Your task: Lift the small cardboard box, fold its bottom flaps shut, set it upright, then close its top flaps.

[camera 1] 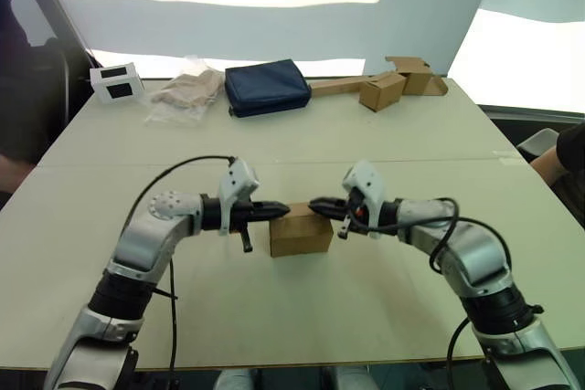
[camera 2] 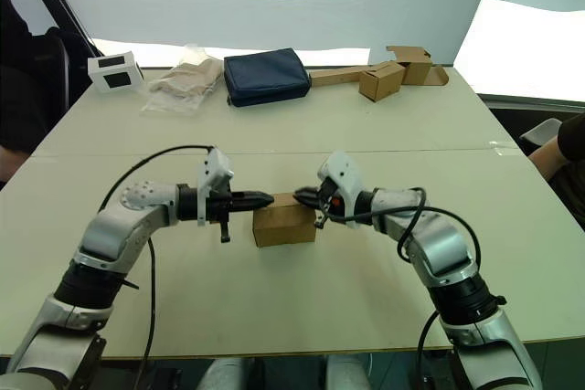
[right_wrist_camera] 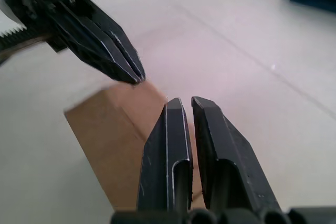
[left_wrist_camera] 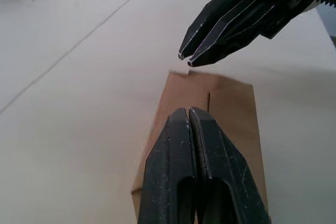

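1. Left eye view: our left claw [camera 1: 281, 210] and right claw [camera 1: 315, 206] point at each other over the top of the small cardboard box [camera 1: 301, 232], which sits on the pale, matte worktop [camera 1: 302, 148] between them, plain brown and blocky. Both claws look pinched together, empty. At the far edge we see a soft navy pouch [camera 1: 267, 87], a crinkled clear bag [camera 1: 187, 90] of beige material, a white block [camera 1: 116, 82] with dark panels, and smaller brown boxes [camera 1: 393, 83] on a flat cardboard strip.

2. Right eye view: the same layout; the box stands on the worktop near us, well apart from the far items.

3. Left wrist view: our left claw's two black, scuffed fingers [left_wrist_camera: 173, 166] lie clenched side by side above the box top, where a seam runs between closed flaps. The right claw's tapered tips hover just beyond the box's far edge.

4. Right wrist view: the right claw's fingers [right_wrist_camera: 220, 150] stand nearly together, a thin gap between them, grasping nothing; the left claw's tips sit at the box's far top corner.
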You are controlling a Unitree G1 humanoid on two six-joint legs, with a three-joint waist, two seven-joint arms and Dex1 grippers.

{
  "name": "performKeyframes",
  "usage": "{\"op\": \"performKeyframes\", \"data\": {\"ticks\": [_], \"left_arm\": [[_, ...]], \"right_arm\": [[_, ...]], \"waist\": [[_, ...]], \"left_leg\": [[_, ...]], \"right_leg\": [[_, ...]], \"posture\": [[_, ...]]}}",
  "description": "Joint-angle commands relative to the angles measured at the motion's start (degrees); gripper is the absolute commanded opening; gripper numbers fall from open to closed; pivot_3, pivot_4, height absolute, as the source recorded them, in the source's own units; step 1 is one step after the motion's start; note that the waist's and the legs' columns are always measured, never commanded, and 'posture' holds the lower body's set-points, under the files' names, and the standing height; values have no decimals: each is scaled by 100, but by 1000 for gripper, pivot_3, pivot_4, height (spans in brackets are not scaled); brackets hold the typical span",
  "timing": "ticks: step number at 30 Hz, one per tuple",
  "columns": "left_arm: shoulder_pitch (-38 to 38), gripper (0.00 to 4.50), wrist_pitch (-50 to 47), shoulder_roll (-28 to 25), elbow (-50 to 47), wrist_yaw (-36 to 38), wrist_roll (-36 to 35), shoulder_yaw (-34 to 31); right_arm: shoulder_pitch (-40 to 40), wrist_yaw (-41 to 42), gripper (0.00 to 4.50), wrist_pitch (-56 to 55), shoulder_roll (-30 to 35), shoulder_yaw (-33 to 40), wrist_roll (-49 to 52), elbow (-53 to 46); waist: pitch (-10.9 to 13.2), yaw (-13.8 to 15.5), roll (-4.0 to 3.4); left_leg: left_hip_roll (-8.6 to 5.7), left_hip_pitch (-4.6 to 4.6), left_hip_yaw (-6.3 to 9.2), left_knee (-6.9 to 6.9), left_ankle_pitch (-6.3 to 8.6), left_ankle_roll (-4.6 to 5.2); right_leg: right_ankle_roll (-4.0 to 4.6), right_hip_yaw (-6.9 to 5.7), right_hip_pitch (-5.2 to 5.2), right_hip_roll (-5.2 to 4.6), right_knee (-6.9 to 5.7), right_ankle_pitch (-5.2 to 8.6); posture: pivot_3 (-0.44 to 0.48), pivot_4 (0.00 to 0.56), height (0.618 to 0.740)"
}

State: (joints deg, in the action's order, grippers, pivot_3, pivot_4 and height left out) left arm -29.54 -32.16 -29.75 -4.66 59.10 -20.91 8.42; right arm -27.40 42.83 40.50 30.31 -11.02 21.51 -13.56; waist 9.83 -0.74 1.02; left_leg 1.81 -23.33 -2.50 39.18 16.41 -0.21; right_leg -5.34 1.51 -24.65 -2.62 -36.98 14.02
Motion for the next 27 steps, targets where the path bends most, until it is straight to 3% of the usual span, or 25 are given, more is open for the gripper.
{"op": "performKeyframes", "data": {"ticks": [1,3,11,15,21,27], "left_arm": [[246,6,202,64,-158,-153,228,273],[426,6,293,88,-200,-244,307,337],[390,6,-479,-266,-920,-632,-490,-773],[590,6,-710,-570,-1356,-500,-1083,-1341],[1212,6,-880,-1345,-1719,-203,-1468,-1942],[2011,6,-1024,-2154,-2046,116,-1671,-2488]], "right_arm": [[133,113,242,-337,49,-231,-295,192],[180,153,242,-394,34,-205,-278,187],[-308,84,242,624,60,903,923,-819],[-97,330,242,870,695,1276,1175,-1278],[853,1011,242,1320,2067,2309,1859,-1919],[1697,1357,242,1422,2732,3068,2265,-2220]], "waist": [[0,3,0],[-4,-2,0],[0,-20,-1],[0,6,-1],[2,2,0],[3,-15,1]], "left_leg": [[0,-1,0,0,0,0],[0,5,-1,2,0,0],[5,5,3,1,0,0],[7,1,8,-7,0,0],[5,-8,4,-10,2,2],[18,0,-5,-10,2,2]], "right_leg": [[0,0,-1,0,0,0],[8,3,4,-1,1,4],[8,3,2,0,-2,4],[0,-1,-2,-2,0,0],[9,-2,3,-21,31,7],[24,-1,15,-13,62,3]], "posture": [[0,150,740],[0,150,740],[0,150,740],[0,150,740],[0,150,740],[0,150,740]]}}
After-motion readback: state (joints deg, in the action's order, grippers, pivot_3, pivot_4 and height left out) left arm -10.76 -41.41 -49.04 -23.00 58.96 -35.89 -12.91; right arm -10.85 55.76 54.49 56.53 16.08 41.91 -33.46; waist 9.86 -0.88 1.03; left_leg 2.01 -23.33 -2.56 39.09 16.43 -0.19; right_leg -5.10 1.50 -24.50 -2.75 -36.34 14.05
